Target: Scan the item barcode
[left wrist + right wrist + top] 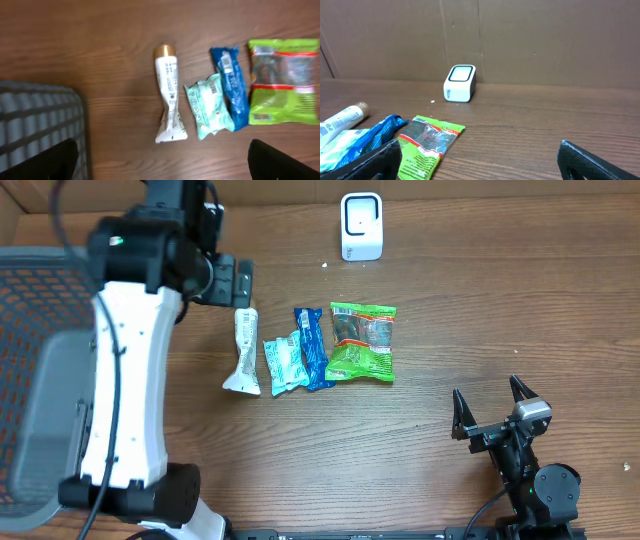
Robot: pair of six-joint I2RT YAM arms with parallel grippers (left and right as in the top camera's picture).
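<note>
Tabletop (450,300): brown wood grain, carrying four items in a row and a scanner further back
Cardboard wall (545,35): plain brown, standing upright behind the tabletop's far edge
Left arm (125,380): white, reaching from the near edge up along the tabletop's left side
Mesh basket (40,330): grey, at the far left, partly covered by the left arm in the overhead view
Left gripper (165,162): open wide, holding nothing; its dark fingers (50,160) show only at the bottom corners of the left wrist view, and it hangs above the items, over the tube's end of the row
Right gripper (487,395): open, jaws spread in a V, empty, held well above the table at the near right and well apart from the items
Green packet (363,341): lying flat at the right end of the row, just beside the blue packet
White tube (243,352): at the left end, gold cap pointing to the far side, crimped end nearest the robot
Blue packet (312,345): long and narrow, between the green packet and the pale teal packet, overlapping the teal one's edge
Pale teal packet (283,363): crumpled, between tube and blue packet, close to the tube but apart from it
Scanner (361,226): small white box with a dark-rimmed window, standing near the far edge, beyond the green packet and well apart from every item
</note>
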